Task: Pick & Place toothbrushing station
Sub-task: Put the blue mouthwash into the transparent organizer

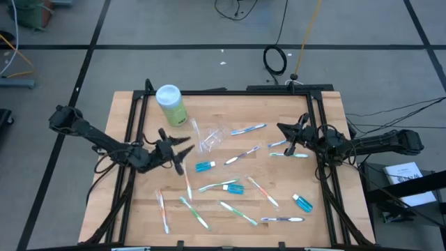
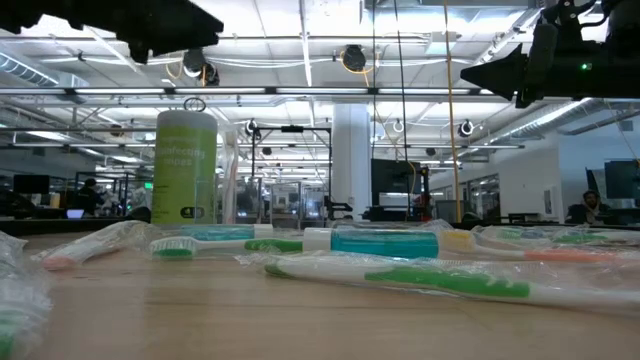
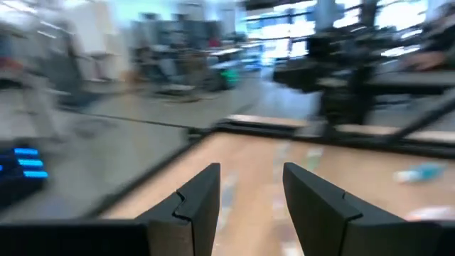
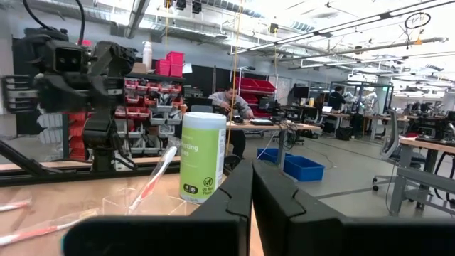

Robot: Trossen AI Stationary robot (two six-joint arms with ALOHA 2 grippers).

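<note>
We are taking the light-green bottle [image 1: 171, 104] with its white cap as our landmark, standing upright at the table's [image 1: 327, 118] far left part. The left gripper [image 1: 182, 148] is hovering just in front of the bottle, fingers parted and holding nothing. The clear plastic cup [image 1: 211, 138] is lying just right of that gripper, right of the bottle, with a pink-handled toothbrush [image 4: 152, 178] leaning in it. Toothbrushes [image 1: 221, 187] and small toothpaste tubes [image 1: 205, 166] are lying scattered in front and right of the bottle. The right gripper [image 1: 290, 149], fingers pressed together and empty, is hanging far right of the bottle, above a toothbrush.
</note>
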